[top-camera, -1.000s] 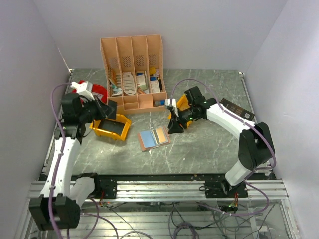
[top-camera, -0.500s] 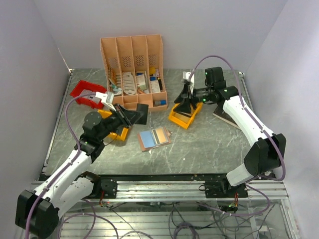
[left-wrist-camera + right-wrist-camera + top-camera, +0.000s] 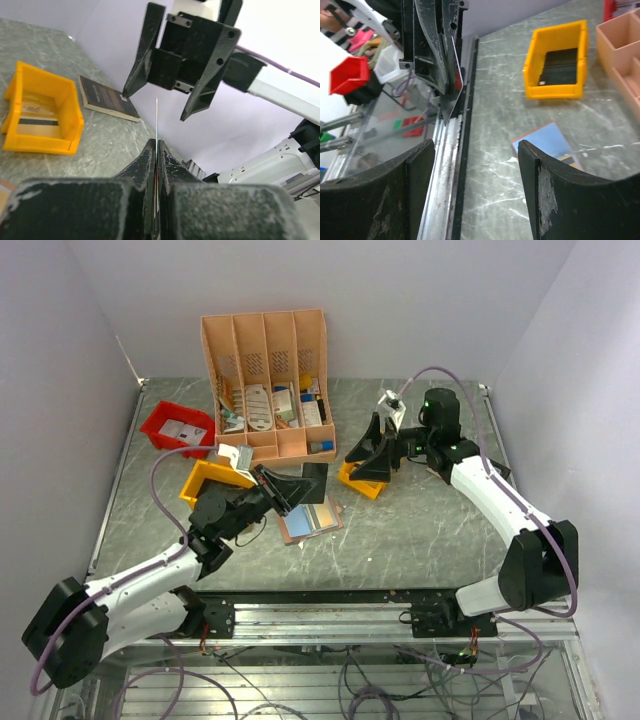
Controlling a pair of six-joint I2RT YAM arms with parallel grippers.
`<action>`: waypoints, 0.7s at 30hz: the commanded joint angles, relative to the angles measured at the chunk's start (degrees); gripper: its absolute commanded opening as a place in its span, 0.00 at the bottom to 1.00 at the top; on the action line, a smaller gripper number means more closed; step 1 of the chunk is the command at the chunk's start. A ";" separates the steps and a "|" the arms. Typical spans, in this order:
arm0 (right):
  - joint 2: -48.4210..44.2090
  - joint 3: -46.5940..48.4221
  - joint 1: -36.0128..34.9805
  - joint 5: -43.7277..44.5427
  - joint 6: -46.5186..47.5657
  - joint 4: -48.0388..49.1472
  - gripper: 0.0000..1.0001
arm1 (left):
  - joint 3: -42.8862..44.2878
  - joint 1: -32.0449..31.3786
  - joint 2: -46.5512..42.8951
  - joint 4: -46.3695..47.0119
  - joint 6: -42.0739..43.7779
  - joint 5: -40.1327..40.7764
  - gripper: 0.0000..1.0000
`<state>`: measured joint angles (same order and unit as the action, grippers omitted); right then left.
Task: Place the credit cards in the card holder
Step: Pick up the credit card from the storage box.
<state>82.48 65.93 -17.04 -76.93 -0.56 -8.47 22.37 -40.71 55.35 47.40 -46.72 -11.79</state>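
The card holder (image 3: pixel 312 517) lies open and flat on the table, one blue panel and one tan panel up; the right wrist view shows it too (image 3: pixel 545 145). My left gripper (image 3: pixel 316 480) hovers high above it, shut on a thin dark credit card (image 3: pixel 156 117) seen edge-on, standing up from the fingers. My right gripper (image 3: pixel 375 455) faces it from the right, jaws open and empty (image 3: pixel 475 150). In the left wrist view the right gripper (image 3: pixel 156 105) hangs just beyond the card's tip. Another card (image 3: pixel 37 122) lies in a yellow bin (image 3: pixel 42 110).
A peach slotted organiser (image 3: pixel 265 380) stands at the back. A red bin (image 3: pixel 175 427) sits far left, a yellow bin (image 3: pixel 205 480) left of centre, another yellow bin (image 3: pixel 360 478) under the right gripper. A black book (image 3: pixel 105 97) lies at the right.
My left arm swung from the left yellow bin to the centre, above the card holder, still shut. The right arm drew back toward the right bin, turned to face left, and its jaws widened.
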 commanded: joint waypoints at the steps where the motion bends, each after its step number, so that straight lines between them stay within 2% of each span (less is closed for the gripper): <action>1: -1.40 -5.56 0.48 -6.25 -21.33 23.55 0.68 | -0.08 -3.18 1.60 9.95 4.25 4.46 0.07; 6: -1.53 -6.44 -0.03 -6.19 -21.96 23.57 0.69 | 0.06 -5.15 5.00 13.37 3.65 5.99 0.07; 12: -1.06 -8.14 -1.84 -3.58 -32.61 32.23 0.64 | -0.31 -5.53 8.75 19.99 0.14 6.47 0.07; 21: 0.75 -9.91 -4.41 -0.59 -43.21 40.16 0.41 | -0.35 -6.45 10.95 21.94 -0.48 6.61 0.07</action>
<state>82.65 55.77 -20.40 -78.98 -38.04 26.35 22.31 -46.44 65.91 64.40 -47.68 -7.44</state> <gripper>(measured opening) 0.440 0.077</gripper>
